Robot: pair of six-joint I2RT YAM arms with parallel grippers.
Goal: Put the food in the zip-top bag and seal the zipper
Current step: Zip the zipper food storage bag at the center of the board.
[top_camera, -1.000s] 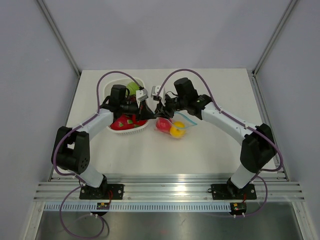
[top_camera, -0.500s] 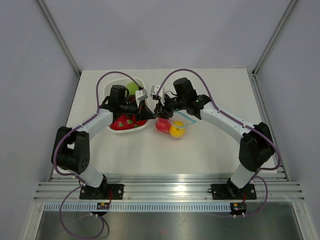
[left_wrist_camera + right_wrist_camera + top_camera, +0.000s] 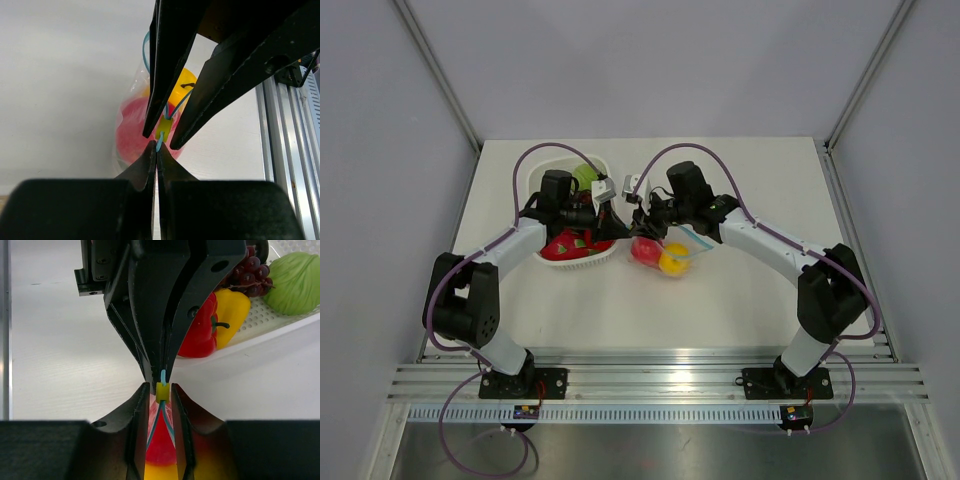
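The zip-top bag (image 3: 672,256) lies on the table right of the basket, with a red fruit (image 3: 645,250) and a yellow fruit (image 3: 673,263) inside. My left gripper (image 3: 156,144) is shut on the end of the blue zipper (image 3: 159,145). My right gripper (image 3: 159,386) faces it and is slightly open around the yellow slider (image 3: 162,391). Below the slider the two blue zipper strips (image 3: 156,422) spread apart over the red fruit (image 3: 161,450). In the top view the left gripper (image 3: 618,238) and right gripper (image 3: 638,228) meet at the bag's left end.
The white slotted basket (image 3: 534,178) sits behind the left gripper. It holds a red pepper (image 3: 200,335), a yellow pepper (image 3: 233,310), purple grapes (image 3: 248,269) and a green cabbage (image 3: 295,282). An aluminium rail (image 3: 660,380) runs along the near edge.
My right arm has shifted slightly left toward the left gripper. The left arm, bag and basket have stayed where they were.
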